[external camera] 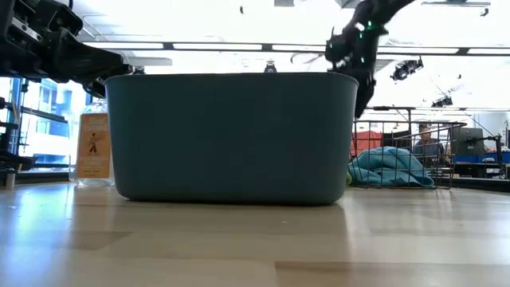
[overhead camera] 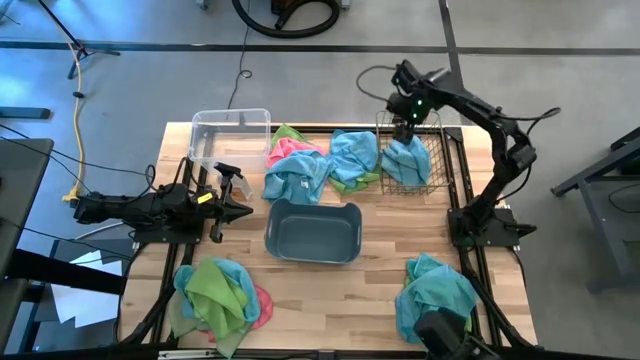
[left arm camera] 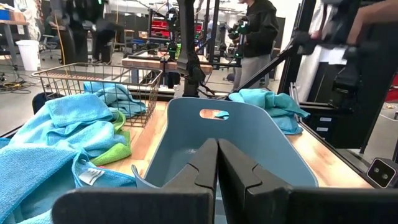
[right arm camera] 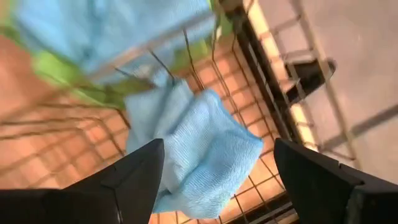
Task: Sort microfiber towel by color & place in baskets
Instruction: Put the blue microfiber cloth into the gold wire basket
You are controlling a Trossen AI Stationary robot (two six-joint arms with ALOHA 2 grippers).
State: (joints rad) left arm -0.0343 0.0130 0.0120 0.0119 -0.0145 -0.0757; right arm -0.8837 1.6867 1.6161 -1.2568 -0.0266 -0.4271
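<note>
A blue towel lies in the wire-mesh basket at my counter's far right. My right tool hangs just above it, fingers spread and empty. My left tool is held up beside the grey-blue tub, fingers pressed together, empty.

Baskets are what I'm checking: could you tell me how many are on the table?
3. The clear plastic bin sits at the far left, the grey-blue tub mid-table, and the wire-mesh basket at the far right, holding a blue towel. None appears hidden.
</note>
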